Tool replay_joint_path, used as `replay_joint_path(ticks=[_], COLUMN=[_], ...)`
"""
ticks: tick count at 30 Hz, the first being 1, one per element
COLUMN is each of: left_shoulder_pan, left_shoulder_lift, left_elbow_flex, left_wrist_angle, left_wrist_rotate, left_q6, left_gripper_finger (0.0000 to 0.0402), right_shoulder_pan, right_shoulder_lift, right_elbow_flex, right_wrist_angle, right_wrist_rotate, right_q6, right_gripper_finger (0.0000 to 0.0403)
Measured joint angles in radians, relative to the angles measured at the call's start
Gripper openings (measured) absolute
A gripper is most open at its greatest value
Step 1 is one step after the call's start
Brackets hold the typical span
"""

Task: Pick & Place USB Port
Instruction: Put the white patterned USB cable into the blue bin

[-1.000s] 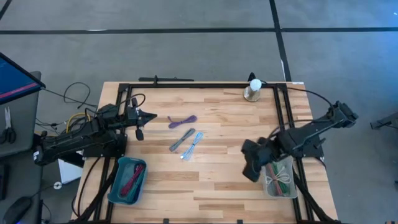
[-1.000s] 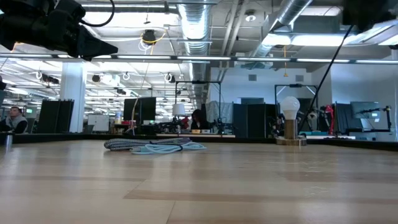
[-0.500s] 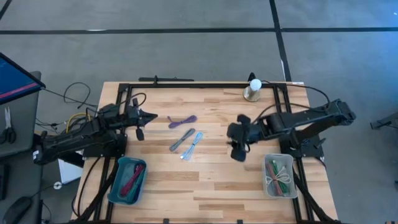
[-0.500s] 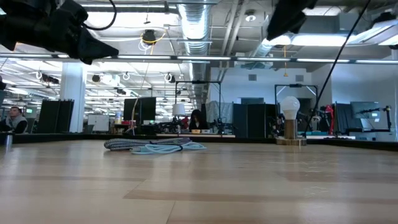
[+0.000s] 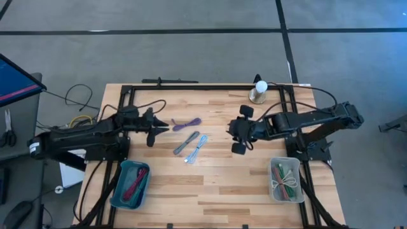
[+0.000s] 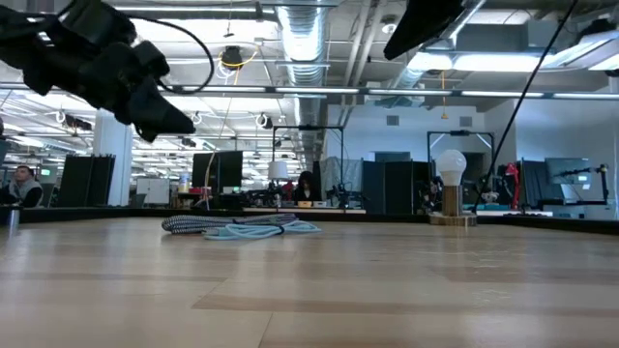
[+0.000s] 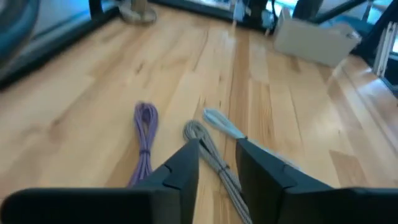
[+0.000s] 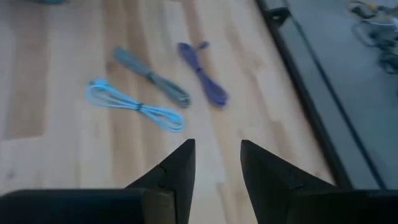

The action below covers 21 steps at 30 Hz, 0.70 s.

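Both claws part-open, holding nothing. Left gripper (image 5: 166, 123) near purple cable (image 5: 186, 123); right gripper (image 5: 234, 136) well off blue cable (image 5: 198, 148). Best: straddle bundle's middle, descend square.

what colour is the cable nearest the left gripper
Purple, clearest in the left wrist view.

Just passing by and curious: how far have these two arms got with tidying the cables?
Done: several bundled cables already lie in the teal bin and the clear bin. In hand: nothing; the left gripper and right gripper are both open and empty, above the wooden table. Left: a purple coiled cable, a grey braided cable and a light blue cable lie between them.
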Motion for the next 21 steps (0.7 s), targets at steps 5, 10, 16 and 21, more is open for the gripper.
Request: replay_joint_path(ticks=[5, 10, 16, 21], left_shoulder_pan=[-0.016, -0.082, -0.147, -0.159], left_shoulder_lift=[0.092, 0.176, 0.269, 0.336], left_elbow_flex=[0.0, 0.0, 0.0, 0.0], left_wrist_angle=[0.011, 0.085, 0.242, 0.264], left_wrist_rotate=[0.006, 0.02, 0.011, 0.0], left_q6=[-0.026, -0.029, -0.02, -0.035], left_gripper_finger=[0.0141, 0.016, 0.0164, 0.0162], right_shoulder_pan=[-0.032, -0.052, -0.061, -0.061], right_shoulder_lift=[0.0, 0.0, -0.002, -0.069], right_elbow_flex=[0.0, 0.0, -0.027, -0.167], right_wrist_angle=[-0.004, -0.02, -0.051, -0.047], right_wrist_rotate=[0.1, 0.189, 0.193, 0.212], right_q6=[0.0, -0.008, -0.014, 0.069], right_gripper_finger=[0.012, 0.012, 0.0117, 0.0101])
